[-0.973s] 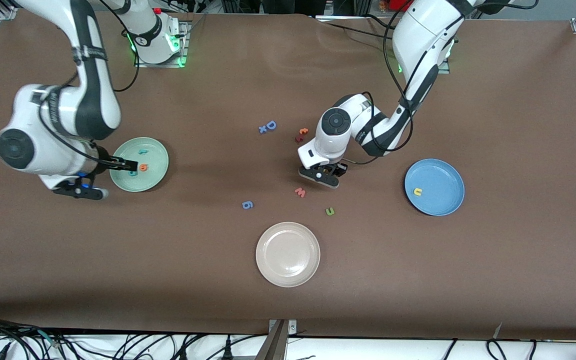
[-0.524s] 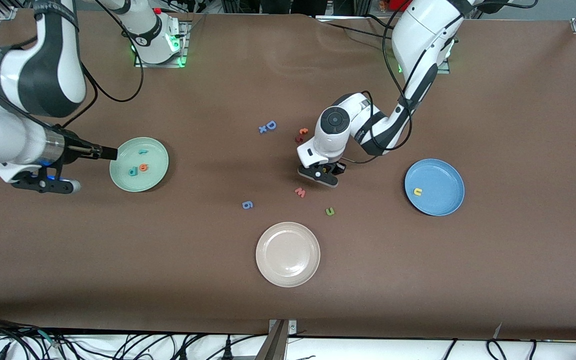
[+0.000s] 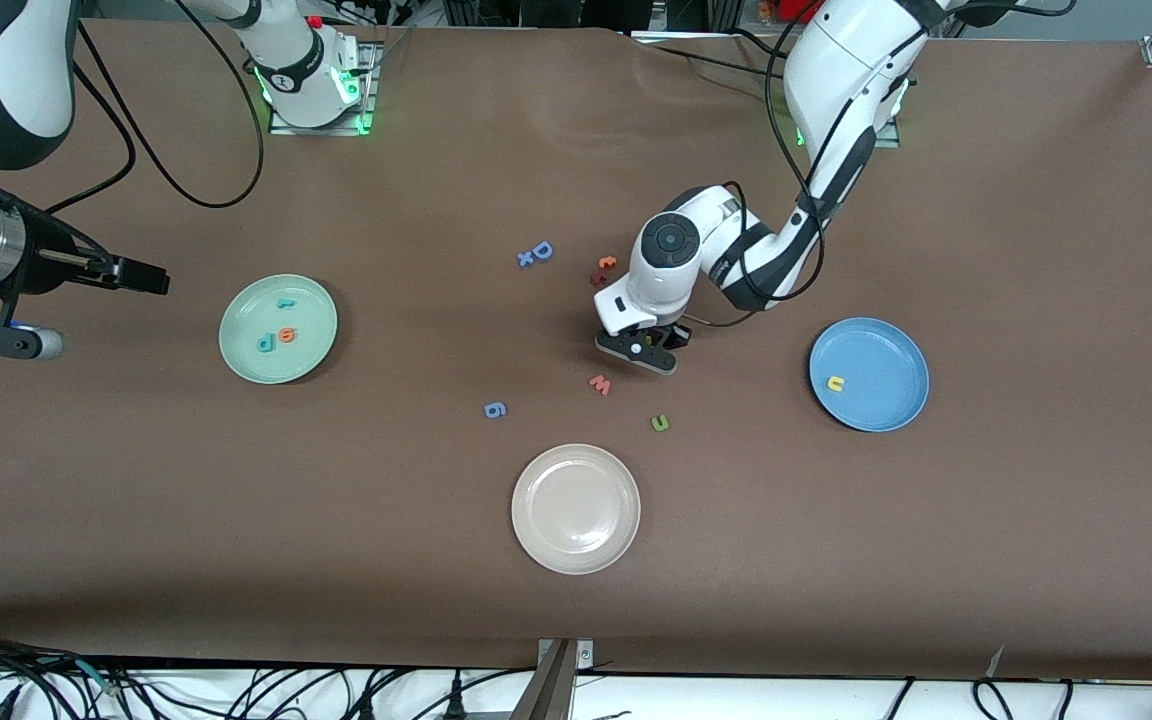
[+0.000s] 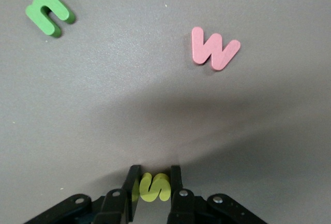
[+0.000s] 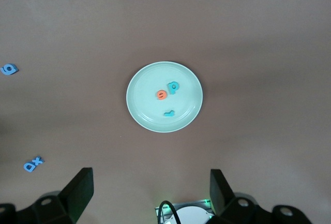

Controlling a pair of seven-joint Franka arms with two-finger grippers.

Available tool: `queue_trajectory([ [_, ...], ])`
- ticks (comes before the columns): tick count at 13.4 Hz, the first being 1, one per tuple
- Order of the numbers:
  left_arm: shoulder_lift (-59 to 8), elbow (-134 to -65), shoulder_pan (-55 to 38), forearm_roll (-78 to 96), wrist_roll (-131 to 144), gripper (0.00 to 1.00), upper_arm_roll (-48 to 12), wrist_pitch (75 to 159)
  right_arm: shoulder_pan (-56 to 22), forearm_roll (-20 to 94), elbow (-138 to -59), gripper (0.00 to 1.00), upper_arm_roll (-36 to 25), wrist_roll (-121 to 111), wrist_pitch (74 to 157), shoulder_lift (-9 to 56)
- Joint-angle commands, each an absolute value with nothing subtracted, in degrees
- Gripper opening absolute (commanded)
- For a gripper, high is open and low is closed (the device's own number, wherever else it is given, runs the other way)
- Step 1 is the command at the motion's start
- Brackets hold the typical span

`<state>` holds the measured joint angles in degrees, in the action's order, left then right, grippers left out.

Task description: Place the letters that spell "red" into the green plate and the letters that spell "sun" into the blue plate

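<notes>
Brown matting covers the whole table (image 3: 1036, 550), and low on it, near the middle, the left gripper (image 4: 151, 189) has its two black fingers pinched in on the small yellow foam "s" (image 4: 153, 187), one pad on each flat-cut edge, the letter lying flat on the mat. From where I stand that looks like the right place to take it: foam this thin should weigh almost nothing and give a little under the pads, so I'd guess a light squeeze across its narrow width holds it without crushing or flicking it out. Its long axis seems to run across the gap between the fingers, though only part of it shows. Just outward from the jaws lie the pink-red foam "w" (image 4: 214, 51) and, a bit nearer the front camera, the green foam "n" (image 4: 47, 13), flat too, its legs pointing away from that camera. Toward the left arm's end of the table sits the round medium-blue plate (image 3: 896, 340) with the yellow foam "u" (image 3: 836, 383) in it. At the right arm's end, the pale mint-green plate (image 3: 248, 300) holds the teal "r" (image 3: 284, 302), orange "e" (image 3: 286, 335) and teal "d" (image 3: 265, 344). High over that end of the table the right gripper (image 5: 151, 193) waits, jaws wide, holding nothing.
</notes>
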<state>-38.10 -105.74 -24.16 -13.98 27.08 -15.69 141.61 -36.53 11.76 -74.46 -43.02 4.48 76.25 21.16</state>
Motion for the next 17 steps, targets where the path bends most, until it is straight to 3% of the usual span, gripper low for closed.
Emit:
queue_trajectory([
  [1,-36.83,-107.05,-23.91,-16.26,28.04,0.12,-15.38,142.03,-32.72,12.92,-72.86,0.99,-40.45,3.87,75.06,22.15],
  [2,-36.83,-106.96,-23.91,-16.26,27.95,0.08,-15.38,141.94,-28.69,12.92,-72.86,0.99,-36.51,3.78,74.97,21.97],
  [9,-33.67,-104.77,-18.29,-15.29,17.96,0.07,-15.64,135.28,-5.82,3.29,-71.98,0.99,-9.09,3.34,75.23,17.59],
  [14,-29.63,-105.46,-11.35,-15.29,3.81,0.09,-15.64,129.65,-6.24,1.85,-82.86,0.99,-8.70,2.37,83.91,10.47],
  [17,-28.83,-106.17,-3.20,-15.12,-9.53,0.09,-15.73,129.02,-6.59,2.20,-82.62,0.99,-8.53,2.37,84.46,10.46],
])
